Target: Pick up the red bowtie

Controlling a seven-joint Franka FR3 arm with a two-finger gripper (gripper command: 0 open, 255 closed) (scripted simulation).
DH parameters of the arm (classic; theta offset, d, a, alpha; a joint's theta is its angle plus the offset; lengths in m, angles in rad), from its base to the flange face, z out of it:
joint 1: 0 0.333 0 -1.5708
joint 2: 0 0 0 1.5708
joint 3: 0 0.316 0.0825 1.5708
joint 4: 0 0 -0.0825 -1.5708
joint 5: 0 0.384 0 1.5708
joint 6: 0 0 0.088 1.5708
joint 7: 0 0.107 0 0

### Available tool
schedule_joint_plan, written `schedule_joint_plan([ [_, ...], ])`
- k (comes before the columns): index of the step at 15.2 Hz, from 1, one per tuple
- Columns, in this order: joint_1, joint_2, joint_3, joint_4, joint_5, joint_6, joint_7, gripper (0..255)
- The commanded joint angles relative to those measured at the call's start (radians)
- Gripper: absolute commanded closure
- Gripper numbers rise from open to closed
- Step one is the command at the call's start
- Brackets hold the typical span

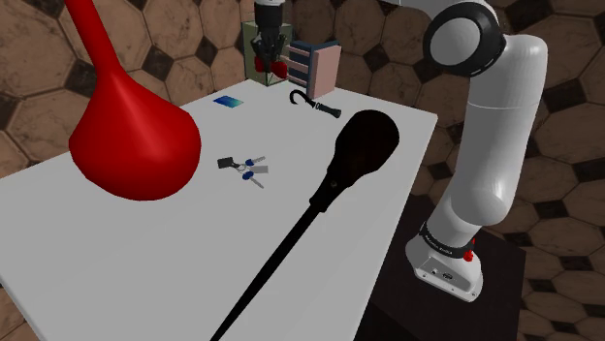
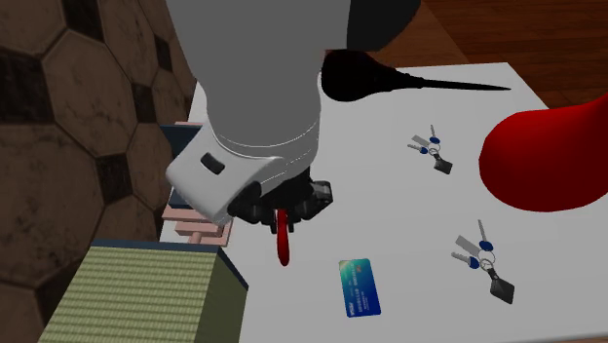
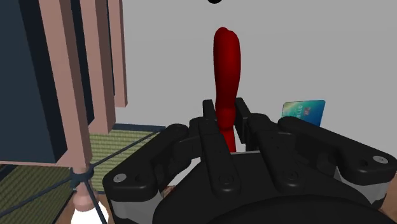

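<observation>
My black gripper (image 3: 226, 119) is shut on the red bowtie (image 3: 228, 63), a narrow red strip that sticks out past the fingertips. In the second exterior view the bowtie (image 2: 284, 244) hangs from the gripper (image 2: 283, 210) above the white table (image 2: 409, 234), beside a blue card (image 2: 358, 285). The shoulder view shows the gripper (image 1: 269, 64) at the table's far end with the bowtie (image 1: 278, 70) showing red between its fingers, next to a pink and blue rack (image 1: 316, 66).
A large red bulb-shaped object (image 1: 131, 131) and a long black one (image 1: 359, 145) lie on the table. Keys (image 1: 247, 168), the blue card (image 1: 230, 102) and a small black hooked item (image 1: 315, 102) lie between them. A green-topped box (image 2: 136, 292) stands beside the rack (image 2: 195, 222).
</observation>
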Motion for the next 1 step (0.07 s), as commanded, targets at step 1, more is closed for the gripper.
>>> schedule_joint_plan([
  [1, -0.001, 0.005, 0.000, 0.015, 0.000, -0.011, -0.001, 255],
])
